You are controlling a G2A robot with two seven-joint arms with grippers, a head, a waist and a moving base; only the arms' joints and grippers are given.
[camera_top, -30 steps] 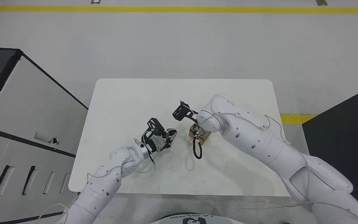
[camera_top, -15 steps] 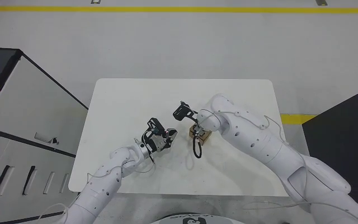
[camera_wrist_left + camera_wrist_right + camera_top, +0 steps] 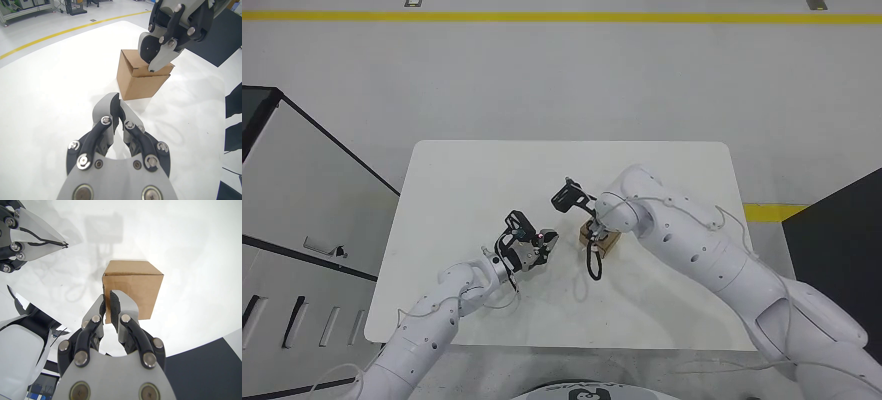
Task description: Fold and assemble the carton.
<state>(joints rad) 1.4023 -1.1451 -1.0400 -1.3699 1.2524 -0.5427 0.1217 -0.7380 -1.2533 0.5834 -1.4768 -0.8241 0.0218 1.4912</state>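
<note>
Little is altered over the last second. In the top view the right arm's wrist is shifted a trace toward 1 o'clock, while the carton (image 3: 598,240) is left where it stood, just to 3 o'clock of the middle of the table (image 3: 462,200). The left gripper (image 3: 547,240) is kept in place at 9 o'clock of the carton, near it but apart, its fingers drawn almost together on nothing. The right gripper (image 3: 108,296) is set narrow over one upper edge of the carton, one pad outside the wall and the other on the top. From this it is judged that the top flap is being tucked or pressed home, and that assembly is nearly finished.

The carton is seen as a small brown cardboard cube, upright, its walls squared. A thin dark gap is shown where the top flap meets the front wall.
</note>
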